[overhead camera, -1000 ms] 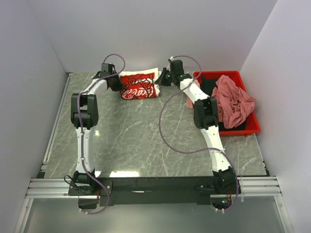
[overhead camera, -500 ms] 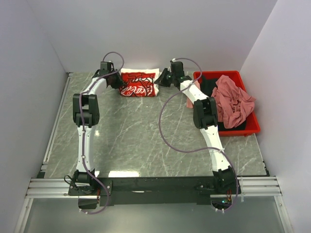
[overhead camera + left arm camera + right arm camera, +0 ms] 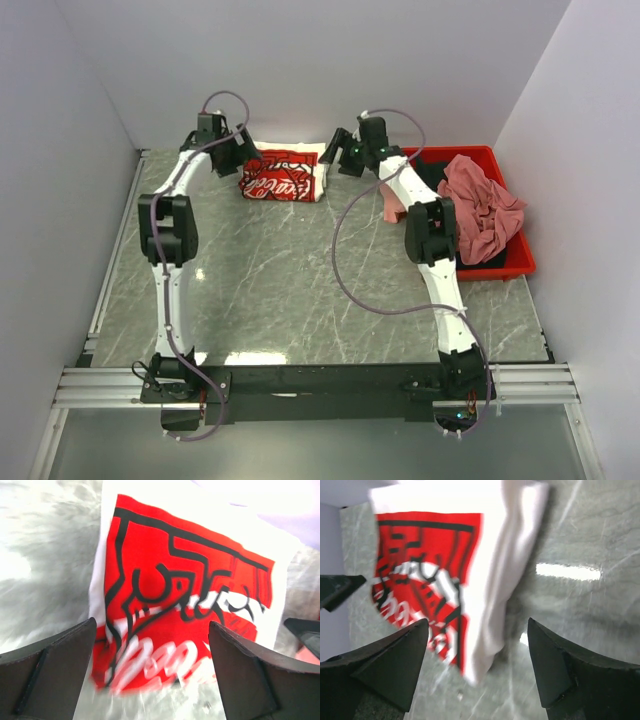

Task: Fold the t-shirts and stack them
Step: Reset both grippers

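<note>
The left gripper point(image 3: 151, 625) stands wide, its two dark fingers point(image 3: 55, 665) spread to either side of its wrist view with nothing caught between them. Below it lies the folded white t-shirt point(image 3: 190, 595), red-and-white print facing up. The right gripper point(image 3: 477, 622) is likewise spread wide and holds nothing; under it is the shirt's right edge, where white layers bunch in a loose fold on the marbled table point(image 3: 580, 540). From the top camera, the left gripper point(image 3: 240, 155) hangs at the shirt's left edge and the right gripper point(image 3: 338, 150) just off its right edge, both at the far side of the table point(image 3: 300, 290) near the back wall. Whether either fingertip touches the cloth is hard to judge from this height. The white t-shirt point(image 3: 285, 175) sits as a compact rectangle between them. Further right, a red bin point(image 3: 470, 152) holds a crumpled dusty rose t-shirt point(image 3: 480, 205) on top of black cloth point(image 3: 432, 178). A light pink piece point(image 3: 392, 208) shows at the bin's left wall, partly hidden behind the right arm.
</note>
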